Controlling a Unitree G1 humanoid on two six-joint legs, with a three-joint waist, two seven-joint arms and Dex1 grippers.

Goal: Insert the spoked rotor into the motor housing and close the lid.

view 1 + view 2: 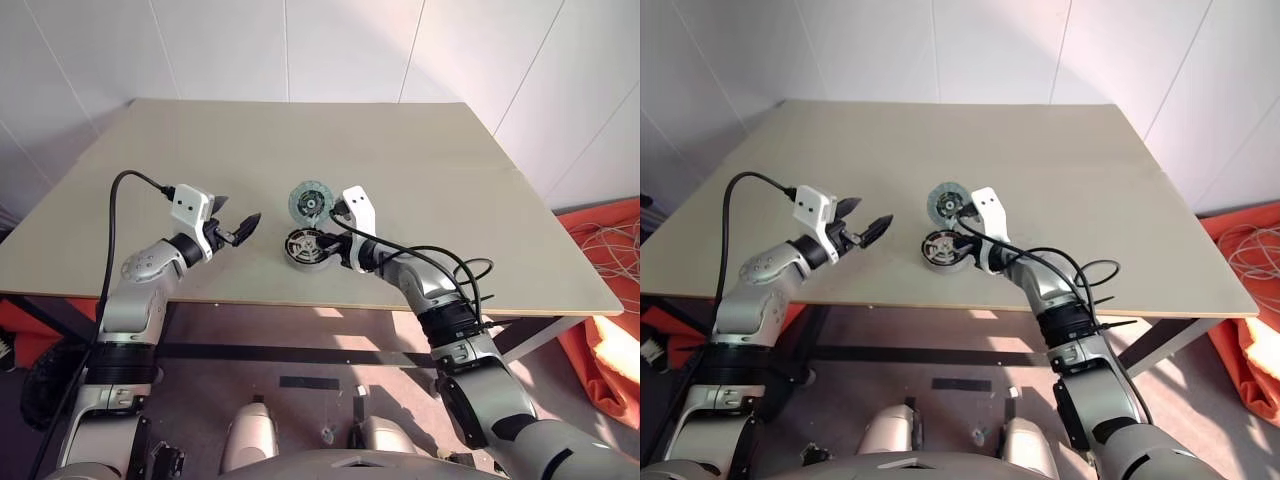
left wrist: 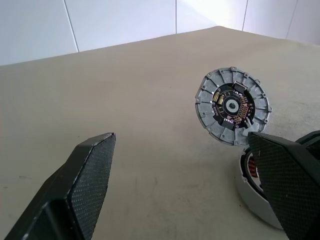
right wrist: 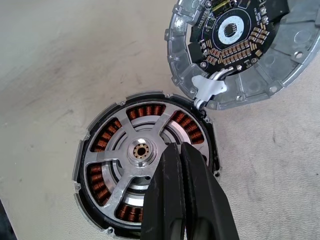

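Already seated in the motor housing [image 3: 145,187], the spoked rotor [image 3: 137,150] lies under the clenched, empty right gripper [image 3: 182,150]; the lid [image 3: 240,50] lies just beyond, nearer this arm than the released left gripper [image 1: 232,222].

In the right wrist view the right gripper [image 3: 181,150] has its two black fingers pressed together, and they cover the near part of the spoked rotor [image 3: 131,134] and of the motor housing [image 3: 82,150]; the lid [image 3: 240,85] is cut off by the picture's edge. In the left wrist view one finger of the left gripper [image 2: 182,170] hides most of the housing. In the head views the rotor's spokes show, but the copper windings are too small to make out.
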